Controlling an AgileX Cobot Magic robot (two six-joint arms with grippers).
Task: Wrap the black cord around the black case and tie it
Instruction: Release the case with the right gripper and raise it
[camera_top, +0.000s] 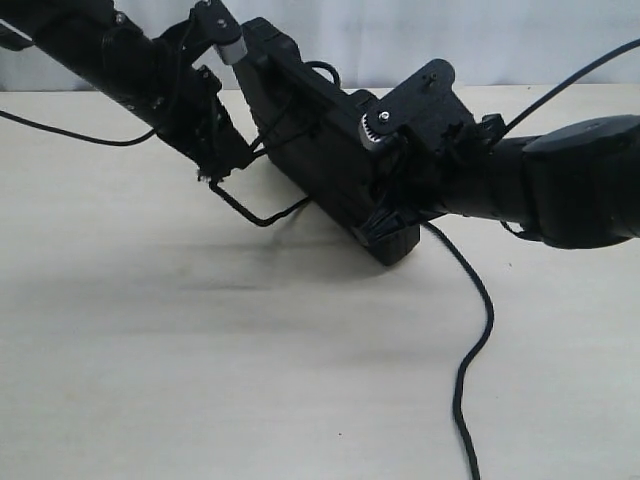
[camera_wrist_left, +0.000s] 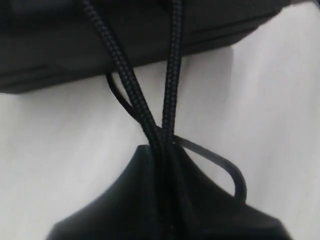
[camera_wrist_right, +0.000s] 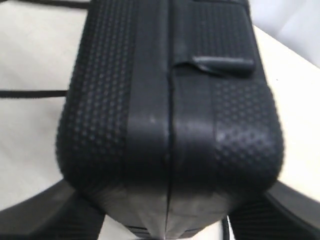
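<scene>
Pale counter (camera_top: 200, 380) up front, nearest us and the biggest thing on show, and above it the case (camera_top: 325, 165) sits at a steep tilt, one low corner down by the surface, the rest lifted toward the back. Right claw (camera_top: 395, 215) has it: fingers spread wide either side of the dimpled end and clamped on, that end filling the right wrist view. Left claw (camera_top: 212, 178) is just beside the case on its other side, pressed together and pinching two strands of the cord (camera_wrist_left: 127, 85). They rise out of the claw, spread apart above it and run up over the case's edge. A slack loop hangs below that claw and runs back under the case. So where are we? My read: the wrapping is under way, with cord over at least one edge, though the far side is hidden and I can't count turns. No knot shows anywhere, so the tie looks to be all ahead. A smoother cable (camera_top: 480, 330) trails from under the case to the front edge. Writing? Nothing legible: no brand, no label, just dimples, a centre seam and a small raised tab.
</scene>
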